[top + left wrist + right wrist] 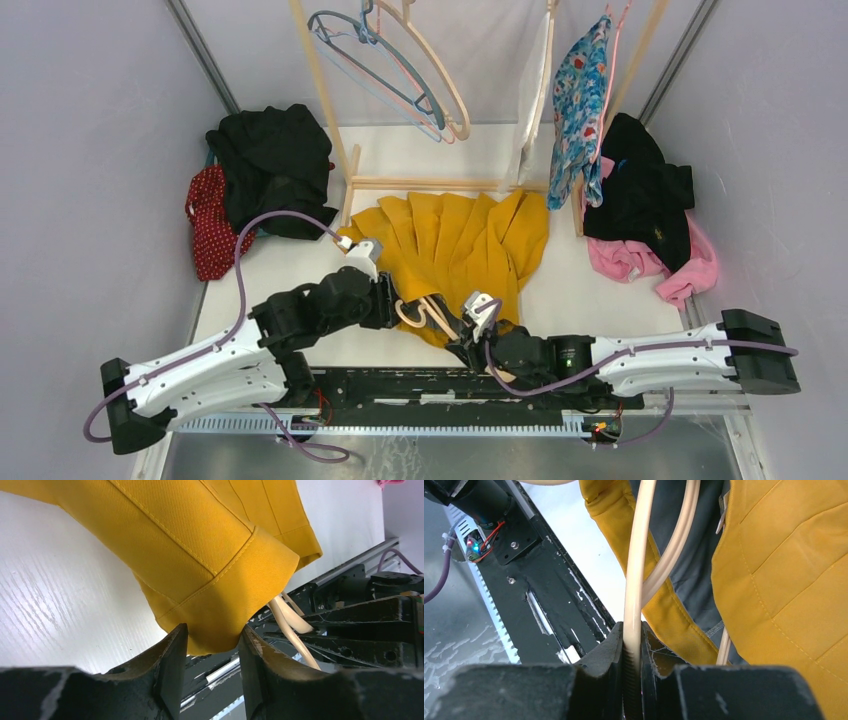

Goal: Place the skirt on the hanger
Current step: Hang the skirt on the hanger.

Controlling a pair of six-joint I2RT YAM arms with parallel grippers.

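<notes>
The mustard-yellow skirt [460,240] lies fanned out on the white table, waistband towards the arms. A cream hanger [425,312] pokes out of the waistband at the near side. My left gripper [392,303] is at the waistband's left end. In the left wrist view its jaws [212,632] stand apart, and a fold of the skirt [200,555] hangs between the fingertips, unclamped. My right gripper [468,335] is shut on the hanger's cream bar [634,580]. The pads [616,650] press on both sides of it, beside the skirt's grey lining and yellow band [784,580].
A wooden rack with spare hangers [400,60] and a floral garment [580,100] stands at the back. Black and red clothes [270,165] are piled at the left, black and pink clothes [645,200] at the right. The black base rail [450,385] runs along the near edge.
</notes>
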